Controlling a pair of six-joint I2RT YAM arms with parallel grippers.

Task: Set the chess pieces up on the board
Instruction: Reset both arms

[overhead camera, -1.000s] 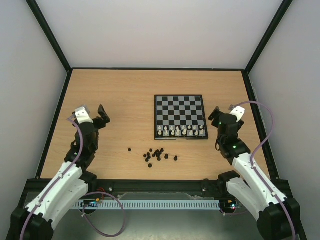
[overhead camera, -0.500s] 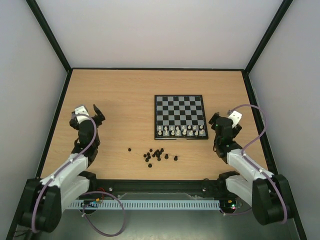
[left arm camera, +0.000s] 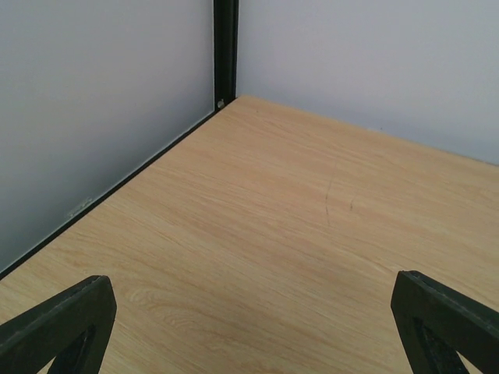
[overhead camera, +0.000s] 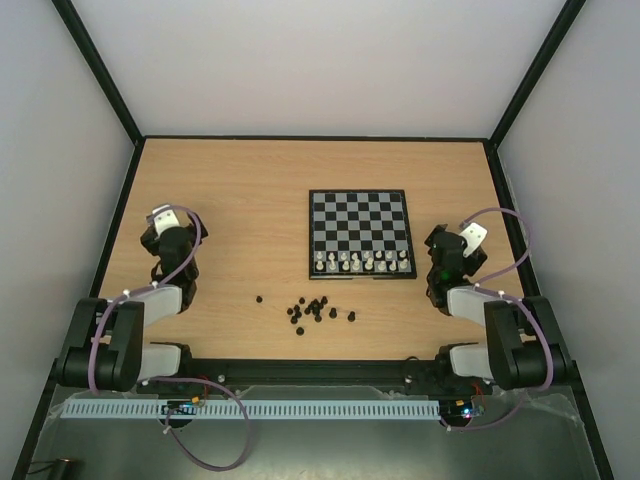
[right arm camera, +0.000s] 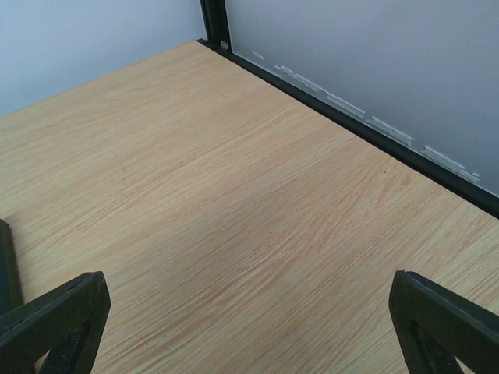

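Pale wood forms the table (overhead camera: 220, 200), walled by white panels in a black frame. From above, the board (overhead camera: 358, 225) is seen right of centre, with the white chess pieces (overhead camera: 362, 264) lined along its near edge. Black pieces (overhead camera: 315, 308) are scattered on the wood just in front of it. The right gripper (overhead camera: 441, 244) is held just beside the board's near right corner, apart from the pieces. The left gripper (overhead camera: 182, 230) is kept well apart at the far left.

In the left wrist view, the left gripper (left arm camera: 253, 327) is spread wide over bare wood, with nothing held.

In the right wrist view, the right gripper (right arm camera: 249, 327) is likewise spread wide and empty. A dark edge of the board (right arm camera: 6, 265) is seen at the left.
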